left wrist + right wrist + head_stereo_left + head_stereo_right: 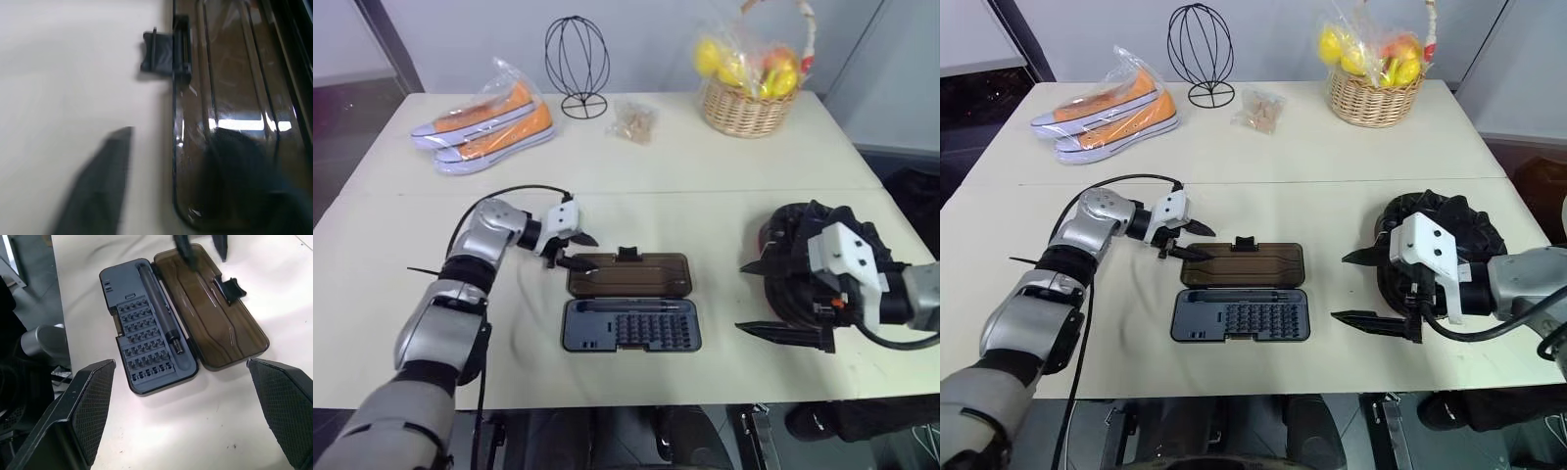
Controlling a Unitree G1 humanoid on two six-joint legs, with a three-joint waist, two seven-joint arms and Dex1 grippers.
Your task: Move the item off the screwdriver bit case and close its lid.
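Note:
The screwdriver bit case [631,326] lies open at the table's front middle, its dark grey half showing rows of bits. The smoky brown lid [628,275] lies flat on the table behind it, latch tab [161,51] on its far edge. My left gripper [578,251] is open at the lid's left end, one finger over the lid and the other over the bare table beside it. A round bin lined with a black plastic bag rests on the table to the right, apart from the case. My right gripper [1371,291] stands open and empty in front of the bin.
At the back of the table are orange shoes [484,125] in a plastic bag, a black wire stand [578,67], a small bag of snacks [633,120] and a fruit basket [749,108]. The table's front edge [636,397] runs just in front of the case.

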